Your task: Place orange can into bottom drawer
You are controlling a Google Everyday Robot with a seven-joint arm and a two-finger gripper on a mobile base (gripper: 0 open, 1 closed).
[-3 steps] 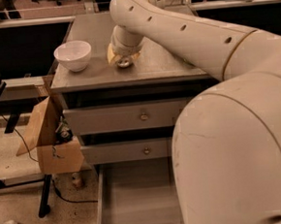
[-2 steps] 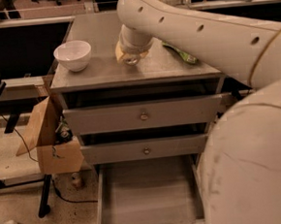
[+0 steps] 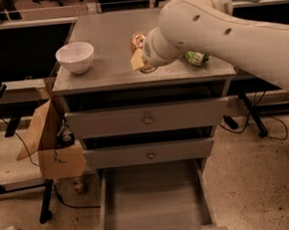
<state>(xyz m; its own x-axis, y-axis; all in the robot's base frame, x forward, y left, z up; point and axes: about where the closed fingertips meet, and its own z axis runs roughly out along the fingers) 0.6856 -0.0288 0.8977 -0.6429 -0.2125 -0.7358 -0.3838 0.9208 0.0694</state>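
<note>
gripper (image 3: 139, 57): at the end of the white arm (image 3: 237, 27), low over the bench (image 3: 102, 28) middle
fingers (image 3: 136, 60): closed on the orange can, one tan pad across its lower side
orange can (image 3: 138, 39): between the fingers, top showing above the pad
bottom drawer (image 3: 153, 198): pulled open, below the fingers and nearer the camera
white bowl (image 3: 75, 57): on the bench, well left of the fingers
green bag (image 3: 196, 58): on the bench, right of the fingers, partly behind the arm
</note>
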